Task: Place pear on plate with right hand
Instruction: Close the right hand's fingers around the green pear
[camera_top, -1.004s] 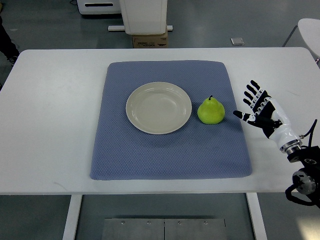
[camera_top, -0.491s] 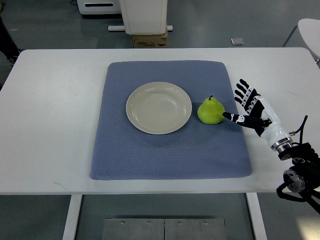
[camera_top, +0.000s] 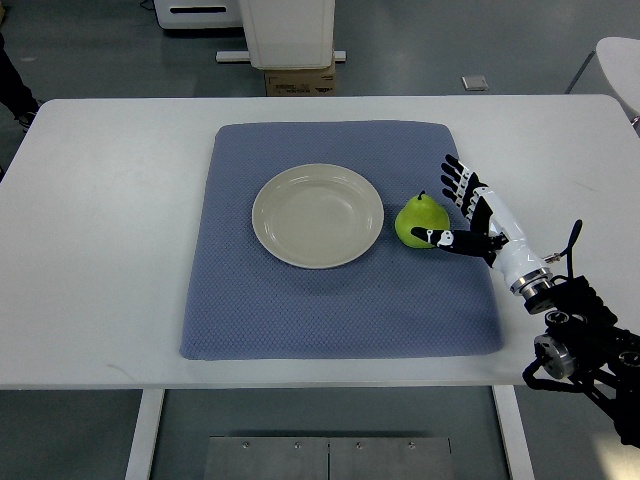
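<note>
Right of centre, the right hand (camera_top: 462, 214) is at the pear (camera_top: 420, 221), fingers spread and gripping nothing yet.

The pear stands stem-up on the blue mat (camera_top: 340, 300), just right of the empty plate (camera_top: 317, 215), so the carry should be a short hop left. The thumb (camera_top: 437, 238) reaches across the fruit's lower right side and the fingers fan out behind it, bracketing it, I'd say, for a side grasp.

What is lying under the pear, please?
The pear stands on the blue mat, which covers the white table. The robot hand is beside it. The spot directly beneath the pear is hidden.
</note>
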